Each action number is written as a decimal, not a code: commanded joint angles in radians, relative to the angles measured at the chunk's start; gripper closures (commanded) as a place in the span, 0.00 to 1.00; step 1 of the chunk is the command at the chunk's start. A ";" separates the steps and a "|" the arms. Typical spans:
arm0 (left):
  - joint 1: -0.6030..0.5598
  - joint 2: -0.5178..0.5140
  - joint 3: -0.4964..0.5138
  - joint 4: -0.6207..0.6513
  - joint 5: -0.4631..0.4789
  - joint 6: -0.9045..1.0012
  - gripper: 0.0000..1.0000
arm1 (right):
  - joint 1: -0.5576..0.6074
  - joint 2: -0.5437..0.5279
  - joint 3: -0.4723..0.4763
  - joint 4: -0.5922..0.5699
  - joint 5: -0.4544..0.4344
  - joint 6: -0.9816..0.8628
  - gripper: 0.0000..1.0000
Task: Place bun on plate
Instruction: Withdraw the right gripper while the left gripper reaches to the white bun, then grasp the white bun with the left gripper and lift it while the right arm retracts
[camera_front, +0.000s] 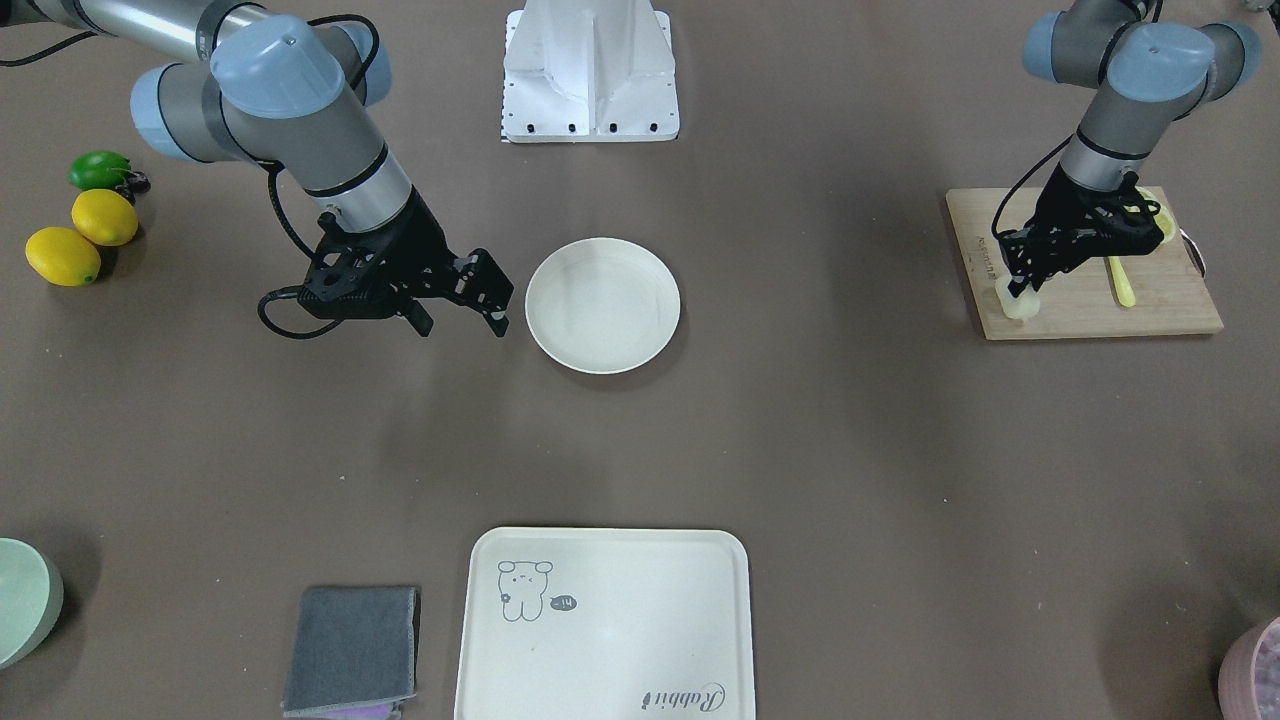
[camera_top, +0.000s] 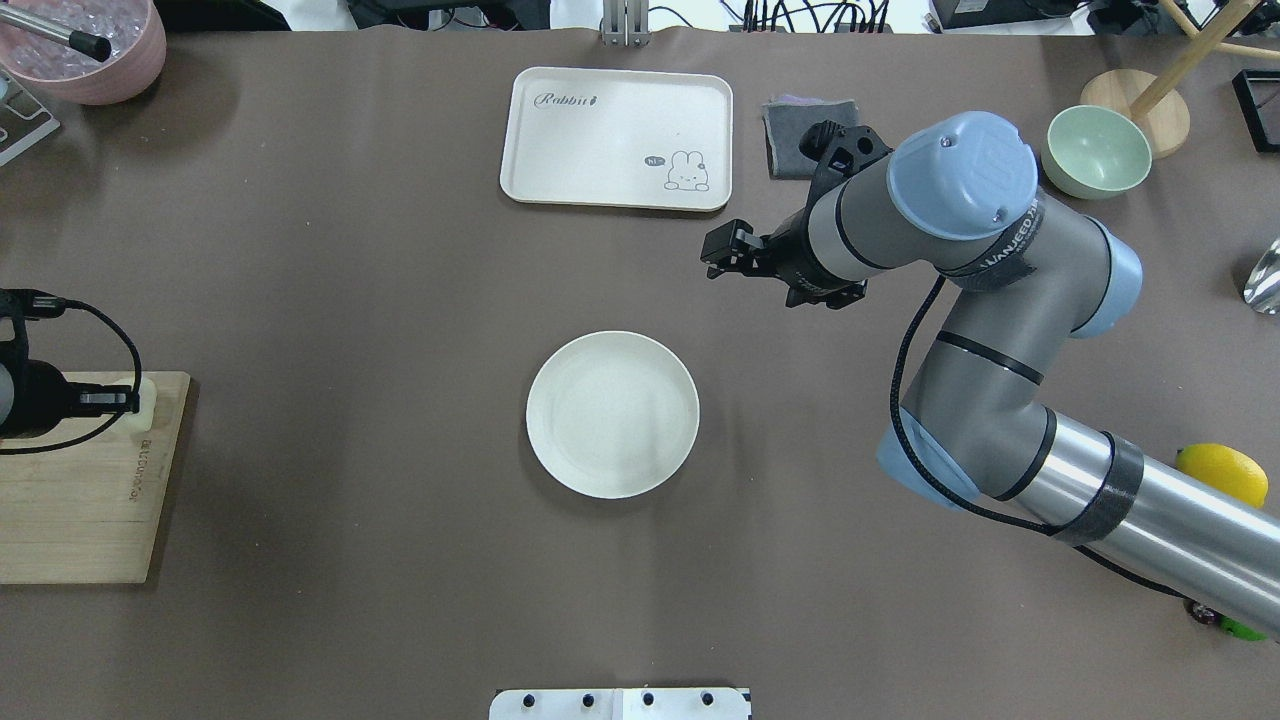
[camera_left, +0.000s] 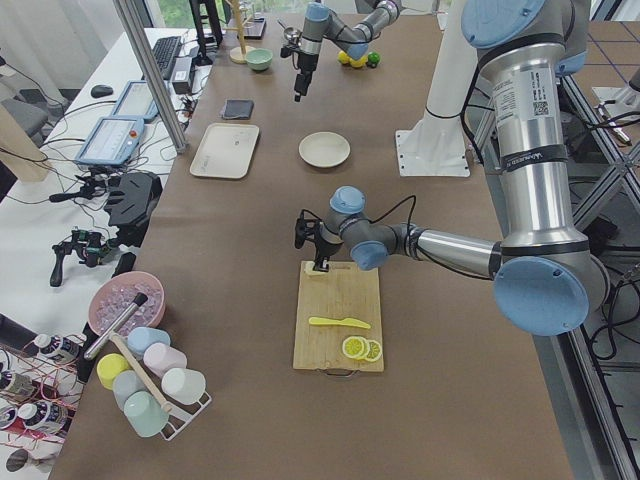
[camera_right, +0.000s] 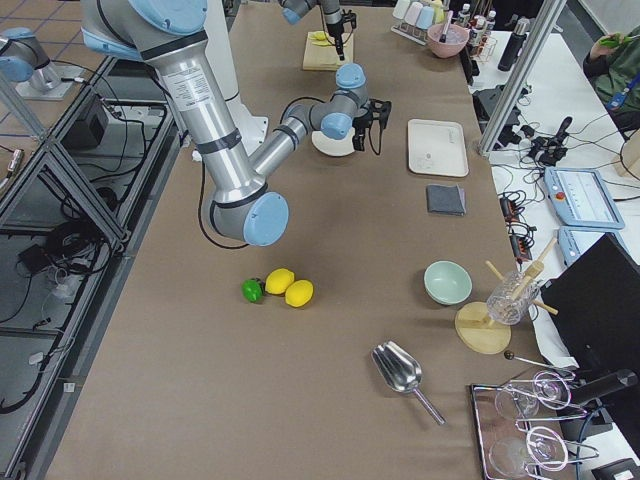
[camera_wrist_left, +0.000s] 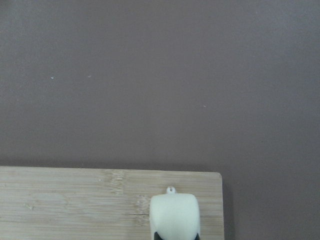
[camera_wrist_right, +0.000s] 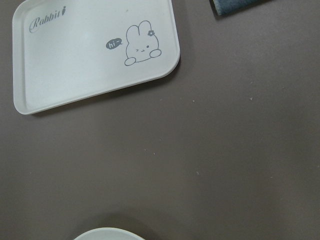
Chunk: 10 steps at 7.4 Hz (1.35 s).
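Observation:
The bun, a small pale lump, sits at the far corner of the wooden cutting board. My left gripper comes down on the bun and its fingers are shut on it; from overhead the bun pokes out past the fingertips. The round cream plate lies bare at the table's middle. My right gripper hangs open and holds nothing, just beside the plate on the side away from the board, and shows from overhead too.
A cream tray with a drawing and a grey cloth lie beyond the plate. The board also carries a yellow knife and lemon slices. Lemons, a lime and a green bowl lie on the right arm's side.

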 joint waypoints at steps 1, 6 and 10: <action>-0.065 -0.014 -0.026 0.008 -0.031 0.033 0.75 | 0.079 -0.007 0.056 -0.088 0.094 -0.011 0.00; -0.123 -0.456 -0.138 0.580 -0.078 0.012 0.75 | 0.292 -0.207 0.182 -0.380 0.152 -0.505 0.00; 0.167 -0.817 -0.070 0.807 0.088 -0.227 0.75 | 0.562 -0.425 0.116 -0.372 0.312 -0.987 0.00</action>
